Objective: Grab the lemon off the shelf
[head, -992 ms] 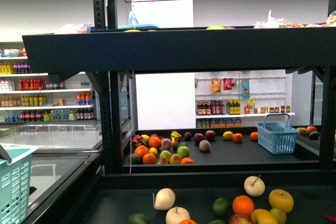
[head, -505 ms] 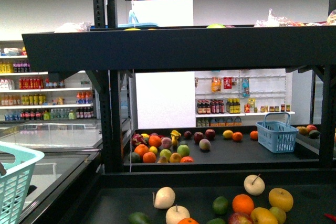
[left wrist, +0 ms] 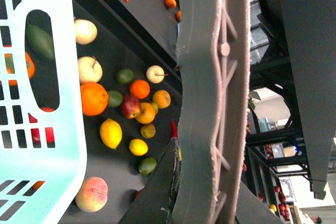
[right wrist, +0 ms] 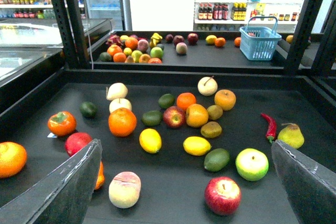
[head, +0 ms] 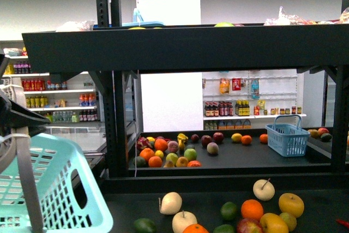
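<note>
Two yellow lemons (right wrist: 150,140) (right wrist: 197,146) lie among mixed fruit on the dark lower tray of the black shelf (right wrist: 173,203). My right gripper (right wrist: 189,192) is open and empty, with its fingers (right wrist: 68,182) spread wide just above the tray in front of the lemons. The lemons also show in the left wrist view (left wrist: 111,133). My left gripper (left wrist: 173,192) is shut on the grey handle (left wrist: 210,103) of a teal basket (head: 49,189), held at the left of the shelf (head: 163,50). The right gripper is out of the front view.
Oranges, apples (right wrist: 222,195), a peach (right wrist: 125,189), limes, a pear and a red chilli (right wrist: 270,126) surround the lemons. A blue basket (head: 288,137) and more fruit sit on the far tier. Upright posts flank the tray. White bottle shelves (head: 54,102) stand behind.
The teal basket has risen and swung right into the front view's lower left, looking much larger. My left gripper and the handle have come into view.
</note>
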Controlling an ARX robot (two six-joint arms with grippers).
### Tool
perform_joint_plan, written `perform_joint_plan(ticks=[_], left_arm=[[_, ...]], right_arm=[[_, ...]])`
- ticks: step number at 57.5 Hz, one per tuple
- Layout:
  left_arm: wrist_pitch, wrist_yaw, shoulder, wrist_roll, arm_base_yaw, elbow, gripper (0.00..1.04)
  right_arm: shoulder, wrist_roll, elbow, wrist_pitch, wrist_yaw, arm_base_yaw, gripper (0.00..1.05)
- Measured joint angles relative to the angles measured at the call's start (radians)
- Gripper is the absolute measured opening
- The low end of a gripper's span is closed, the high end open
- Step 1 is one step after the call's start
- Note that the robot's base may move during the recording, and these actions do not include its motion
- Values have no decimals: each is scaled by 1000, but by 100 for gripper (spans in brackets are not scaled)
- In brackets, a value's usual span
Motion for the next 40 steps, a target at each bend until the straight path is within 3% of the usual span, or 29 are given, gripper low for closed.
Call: perform_joint_plan(ticks=[16, 40], left_arm=[[166, -53, 90, -89, -162, -26, 10], [230, -106, 252, -160, -370, 48, 10]], right_arm=[[0, 0, 0, 0, 0, 0, 97], [0, 0, 0, 0, 0, 0, 97]])
